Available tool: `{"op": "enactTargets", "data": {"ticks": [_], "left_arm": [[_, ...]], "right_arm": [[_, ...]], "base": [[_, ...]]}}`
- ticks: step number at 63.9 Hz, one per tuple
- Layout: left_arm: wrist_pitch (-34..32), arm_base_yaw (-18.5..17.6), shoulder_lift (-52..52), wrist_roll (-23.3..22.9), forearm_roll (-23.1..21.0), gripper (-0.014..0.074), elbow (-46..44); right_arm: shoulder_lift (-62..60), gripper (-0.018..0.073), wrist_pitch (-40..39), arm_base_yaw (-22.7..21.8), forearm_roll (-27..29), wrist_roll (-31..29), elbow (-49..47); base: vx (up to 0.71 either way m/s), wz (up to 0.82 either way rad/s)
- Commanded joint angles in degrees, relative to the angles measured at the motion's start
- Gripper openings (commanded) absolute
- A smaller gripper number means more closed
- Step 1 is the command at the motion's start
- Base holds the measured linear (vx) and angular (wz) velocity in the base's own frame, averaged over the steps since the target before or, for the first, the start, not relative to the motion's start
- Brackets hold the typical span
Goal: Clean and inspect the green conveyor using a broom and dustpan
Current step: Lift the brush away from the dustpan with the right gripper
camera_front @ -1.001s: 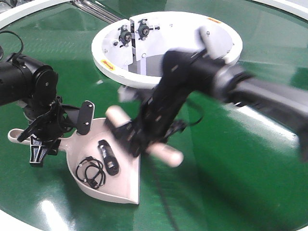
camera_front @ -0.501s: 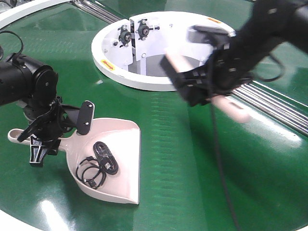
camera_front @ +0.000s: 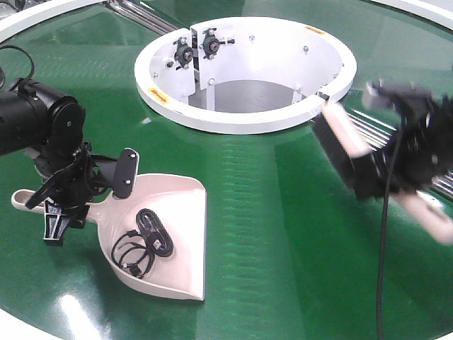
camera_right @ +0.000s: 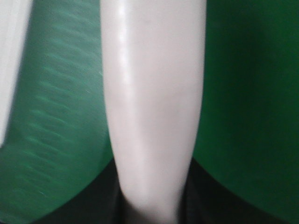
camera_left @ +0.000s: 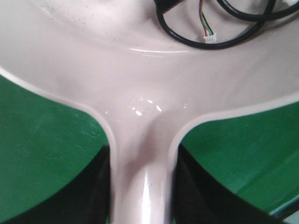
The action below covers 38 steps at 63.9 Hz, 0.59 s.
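Right gripper (camera_front: 388, 173) is clamped on the broom (camera_front: 345, 132) out over the green conveyor (camera_front: 283, 276), long axis running 10-to-4 o'clock, and the dustpan (camera_front: 185, 227) sits well off at its 9 o'clock, handle pinched tight in the left gripper (camera_front: 69, 200).

The conveyor (camera_front: 248, 234) looks glossy green, the dustpan (camera_front: 185, 204) and broom (camera_right: 154, 93) smooth, shiny pale plastic.

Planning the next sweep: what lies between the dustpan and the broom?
Only bare green conveyor lies between dustpan and broom, shown in the exterior front-facing view.
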Motion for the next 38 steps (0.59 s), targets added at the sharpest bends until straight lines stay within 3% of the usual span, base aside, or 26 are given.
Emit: {"op": "enactTargets", "data": {"ticks": [1, 23, 38], "left_arm": [[-0.35, -0.44, -2.91, -0.63, -0.24, 0.0002, -1.4], [-0.35, -0.44, -2.91, -0.63, -0.24, 0.0002, -1.4], [-0.35, -0.44, -2.91, -0.63, -0.24, 0.0002, -1.4]], "right_arm": [[-2.01, -0.0005, -2.96, -0.58, -1.53, -0.92, 3.53], [-1.79, -0.0005, -8.73, -0.52, -6.13, 1.9, 12.38], [0.34, -0.0005, -8.31, -0.52, -8.96, 2.8, 14.53]], "base": [[0.0, 0.0], [0.0, 0.0], [0.0, 0.0]]}}
